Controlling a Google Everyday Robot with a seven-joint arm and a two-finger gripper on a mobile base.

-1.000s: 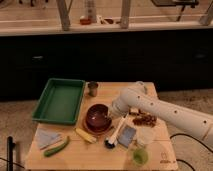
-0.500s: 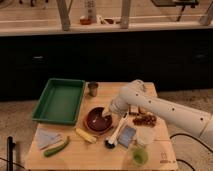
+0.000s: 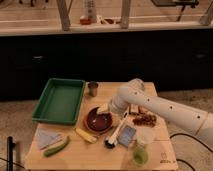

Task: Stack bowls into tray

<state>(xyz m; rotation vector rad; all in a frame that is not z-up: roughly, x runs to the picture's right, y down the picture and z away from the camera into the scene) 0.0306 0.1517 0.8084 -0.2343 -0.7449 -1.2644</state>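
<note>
one white arm reaches in from the right, and its tool [image 3: 104, 108] sits at the far rim of the dark maroon-brown deep bowl [image 3: 100, 118]; whether it is parted or clamped i cannot tell. that bowl rests inside the wider, shallow orange-red bowl [image 3: 92, 126], so the pair is stacked on the wooden tabletop [image 3: 85, 155] and could likely be carried as one. just left, apart from the bowls, lies the large rectangular green plastic tray [image 3: 60, 100], holding nothing. a small metal cup [image 3: 93, 88] stands beside the tray's far corner, clear of the likely path.
</note>
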